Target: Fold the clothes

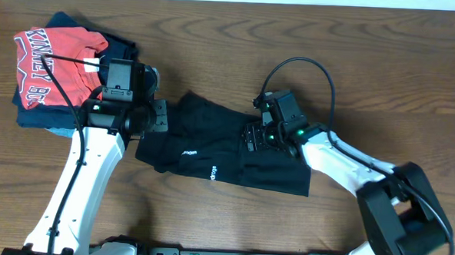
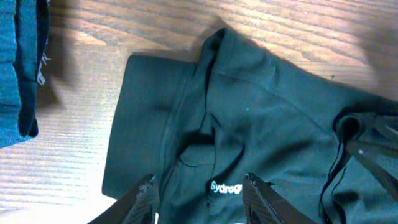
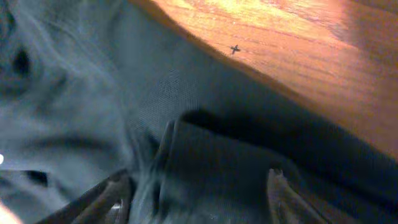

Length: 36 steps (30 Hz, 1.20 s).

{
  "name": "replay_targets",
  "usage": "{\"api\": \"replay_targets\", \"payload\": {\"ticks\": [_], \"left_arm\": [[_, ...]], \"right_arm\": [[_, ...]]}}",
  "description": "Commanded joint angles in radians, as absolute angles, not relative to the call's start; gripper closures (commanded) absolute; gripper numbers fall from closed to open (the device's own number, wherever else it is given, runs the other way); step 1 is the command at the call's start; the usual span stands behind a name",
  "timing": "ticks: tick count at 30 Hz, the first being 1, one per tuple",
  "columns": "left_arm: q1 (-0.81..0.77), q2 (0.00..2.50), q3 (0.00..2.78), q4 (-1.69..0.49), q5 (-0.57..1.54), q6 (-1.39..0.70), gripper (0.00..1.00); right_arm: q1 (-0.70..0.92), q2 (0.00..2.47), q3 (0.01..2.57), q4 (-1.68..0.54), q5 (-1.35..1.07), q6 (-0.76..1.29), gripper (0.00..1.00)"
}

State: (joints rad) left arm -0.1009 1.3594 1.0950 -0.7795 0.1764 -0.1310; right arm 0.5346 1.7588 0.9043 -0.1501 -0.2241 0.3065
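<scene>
Clothes bunched at the middle of the desk, both tools spread.
Lay right of the red T-shirt; left tool parted astride the white logo, right tool parted over a dark fold.

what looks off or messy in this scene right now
The black garment lies skewed and rumpled, its end nearer the folded stack bunched into uneven folds. The red T-shirt sits slightly crooked atop that stack. Nothing looks spilled or damaged.

One black garment — one folded stack
</scene>
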Motion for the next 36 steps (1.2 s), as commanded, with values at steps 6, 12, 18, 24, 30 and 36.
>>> {"api": "replay_targets", "payload": {"ticks": [6, 12, 18, 24, 30, 36], "left_arm": [[-0.097, 1.352, 1.118, -0.785, 0.173, -0.132, 0.54], [-0.097, 1.352, 1.118, -0.785, 0.173, -0.132, 0.54], [-0.097, 1.352, 1.118, -0.785, 0.173, -0.132, 0.54], [-0.097, 1.352, 1.117, -0.803, 0.173, -0.132, 0.47], [-0.096, 1.352, 1.117, -0.881, 0.172, -0.131, 0.34], [-0.096, 1.356, 1.079, -0.875, 0.163, -0.131, 0.31]], "right_arm": [[0.542, 1.777, 0.924, -0.093, -0.199, 0.308, 0.94], [0.542, 1.771, 0.965, -0.093, -0.254, 0.322, 0.99], [0.544, 1.771, 0.987, -0.077, -0.274, 0.355, 0.99], [0.534, 1.771, 0.987, -0.101, -0.217, 0.355, 0.31], [0.468, 1.702, 0.987, -0.226, -0.244, 0.367, 0.37], [0.381, 1.61, 0.987, -0.498, -0.243, 0.398, 0.81]]}}
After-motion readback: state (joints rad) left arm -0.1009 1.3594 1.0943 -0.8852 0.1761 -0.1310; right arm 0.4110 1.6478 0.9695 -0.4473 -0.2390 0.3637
